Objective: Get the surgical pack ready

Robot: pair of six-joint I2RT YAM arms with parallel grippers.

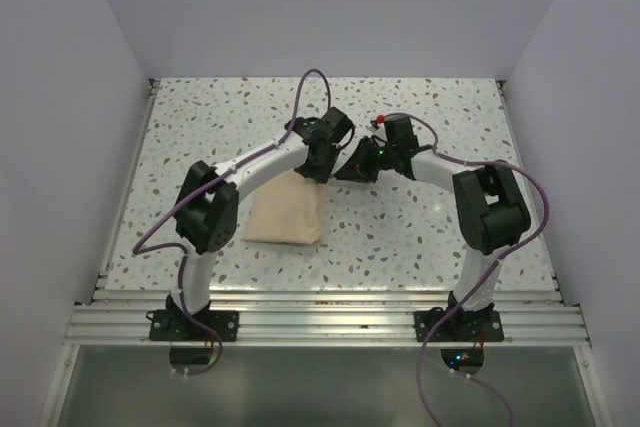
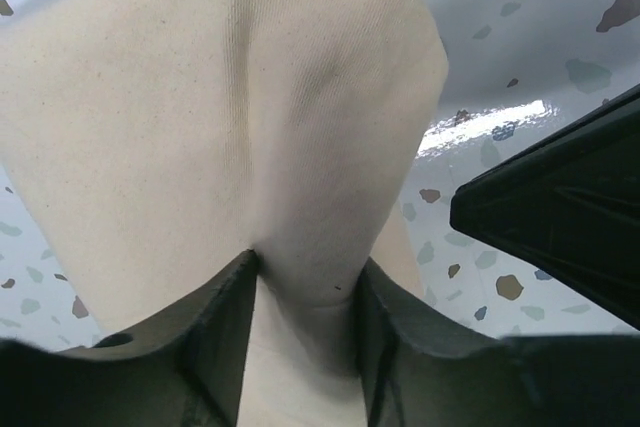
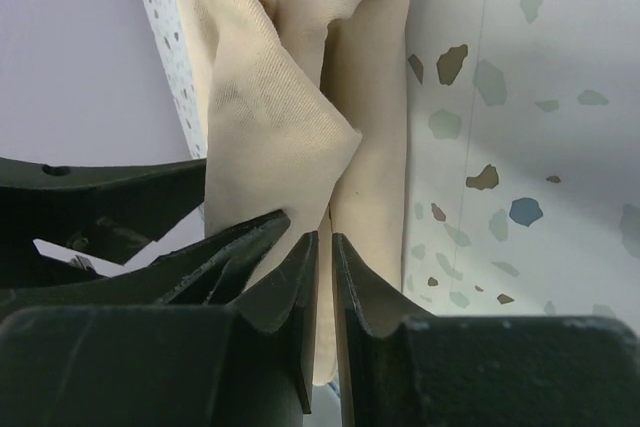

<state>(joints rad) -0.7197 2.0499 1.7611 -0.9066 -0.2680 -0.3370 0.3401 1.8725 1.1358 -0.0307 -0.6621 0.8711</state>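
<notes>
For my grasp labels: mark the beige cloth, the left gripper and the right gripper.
beige cloth (image 1: 285, 215): top external view, middle of the bundle.
left gripper (image 2: 308, 282): left wrist view, midway between its jaws.
right gripper (image 3: 324, 245): right wrist view, midway between its jaws.

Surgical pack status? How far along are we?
Done: the plain beige cloth already lies as a folded, pillow-like bundle on the speckled table. No tray, instruments or gauze show, so they are presumably wrapped inside. In hand: the left jaws are closing on a cloth fold at the bundle's far right corner; the right jaws are empty, just beside it. Left: probably tucking that last flap and letting go.
</notes>
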